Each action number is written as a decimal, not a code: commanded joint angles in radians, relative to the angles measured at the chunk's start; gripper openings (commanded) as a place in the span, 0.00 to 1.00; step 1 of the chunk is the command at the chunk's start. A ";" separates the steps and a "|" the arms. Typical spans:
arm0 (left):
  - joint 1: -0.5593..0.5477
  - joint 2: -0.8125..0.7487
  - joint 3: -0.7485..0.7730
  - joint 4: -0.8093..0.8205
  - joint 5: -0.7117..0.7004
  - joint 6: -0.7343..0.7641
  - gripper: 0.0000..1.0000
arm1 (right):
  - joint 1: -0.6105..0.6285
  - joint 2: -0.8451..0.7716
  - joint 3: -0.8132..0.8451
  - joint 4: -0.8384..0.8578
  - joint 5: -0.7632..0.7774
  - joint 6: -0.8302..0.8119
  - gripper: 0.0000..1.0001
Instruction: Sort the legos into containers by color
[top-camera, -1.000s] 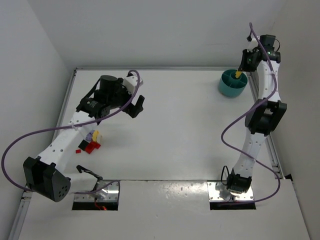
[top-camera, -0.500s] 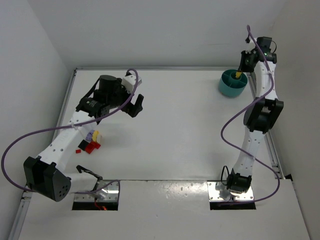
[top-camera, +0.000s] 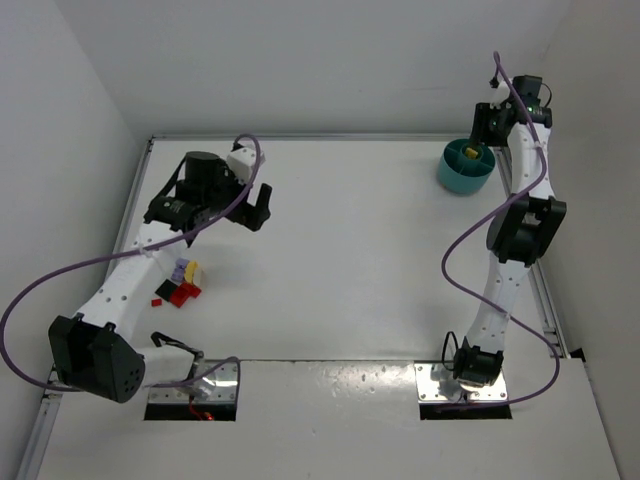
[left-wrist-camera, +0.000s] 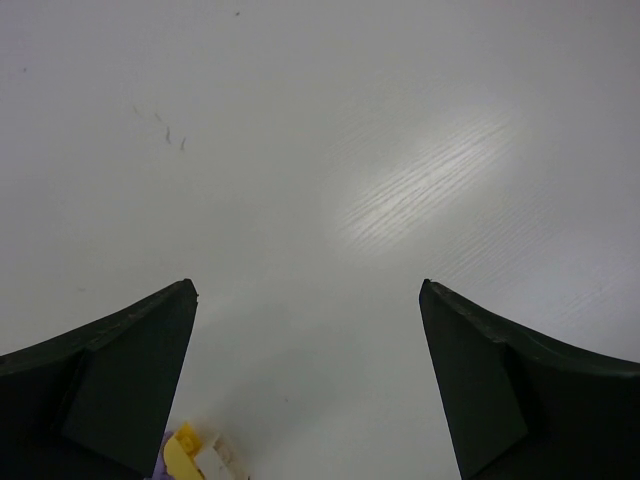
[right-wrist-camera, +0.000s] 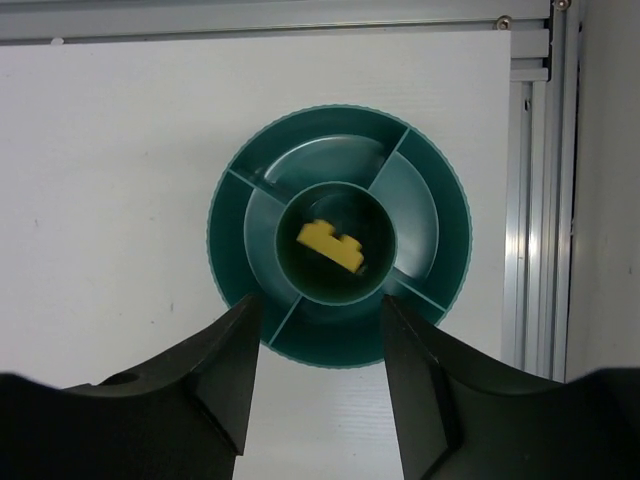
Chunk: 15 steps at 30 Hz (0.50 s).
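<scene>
The right gripper (right-wrist-camera: 318, 340) hangs directly above the teal dish (right-wrist-camera: 225, 235), its jaws parted and holding nothing. One yellow lego (right-wrist-camera: 331, 246) lies loose in the dish's round centre compartment, below the jaws and clear of both of them. The wedge compartments around it show no bricks. Well apart from the dish, across the tabletop (top-camera: 350, 260), a small cluster of red, yellow and pale purple legos (top-camera: 180, 282) sits. The left gripper (left-wrist-camera: 305, 330) hovers just beyond that cluster on the side nearer the dish, jaws spread wide and empty.
</scene>
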 joint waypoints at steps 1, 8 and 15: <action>0.072 -0.056 -0.028 0.011 -0.014 -0.028 1.00 | -0.003 -0.069 0.039 0.007 -0.037 0.018 0.52; 0.201 -0.180 -0.171 -0.067 -0.014 0.114 0.96 | 0.018 -0.230 -0.109 -0.029 -0.208 -0.012 0.52; 0.391 -0.216 -0.330 -0.139 0.001 0.243 0.85 | 0.060 -0.386 -0.387 -0.019 -0.407 -0.012 0.52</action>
